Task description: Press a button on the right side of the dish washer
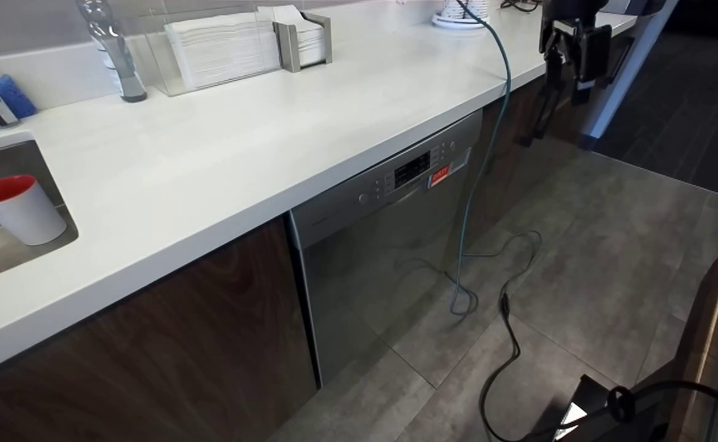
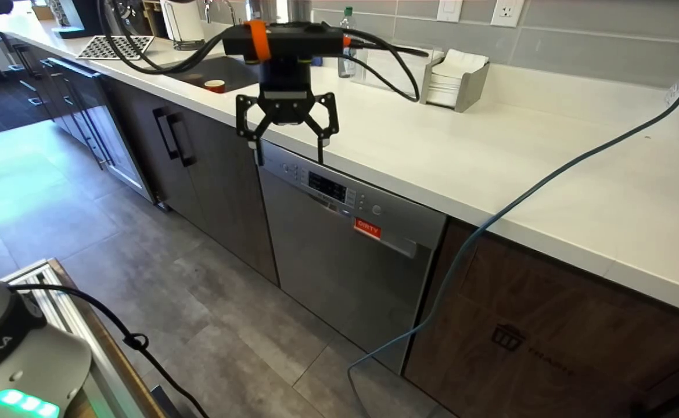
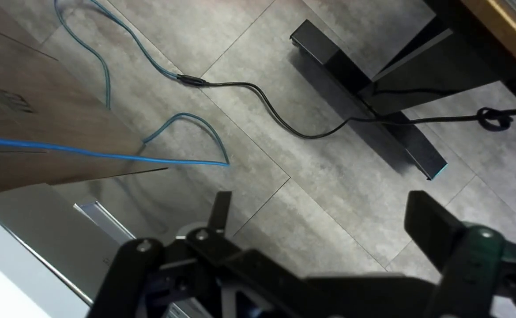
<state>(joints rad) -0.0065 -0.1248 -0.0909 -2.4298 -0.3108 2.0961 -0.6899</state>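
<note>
The dish washer has a grey steel front (image 1: 383, 264) under the counter, and it also shows in an exterior view (image 2: 339, 273). Its dark display (image 1: 413, 169) sits in the strip along its top, also seen in an exterior view (image 2: 326, 186). A round button (image 2: 376, 210) lies right of the display, with small buttons beside it. My gripper (image 2: 290, 159) points down, apart from the panel, at about counter-edge height. In the wrist view the gripper (image 3: 319, 198) has its fingers wide apart with only floor between them. Part of the dish washer (image 3: 54, 225) shows at lower left there; its buttons are hidden.
A white counter (image 1: 260, 141) overhangs the dish washer. A red DIRTY label (image 2: 367, 227) is on the front. A blue cable (image 2: 455, 261) hangs from the counter past the dish washer's right side to the floor. A cup (image 1: 24, 209) stands in the sink.
</note>
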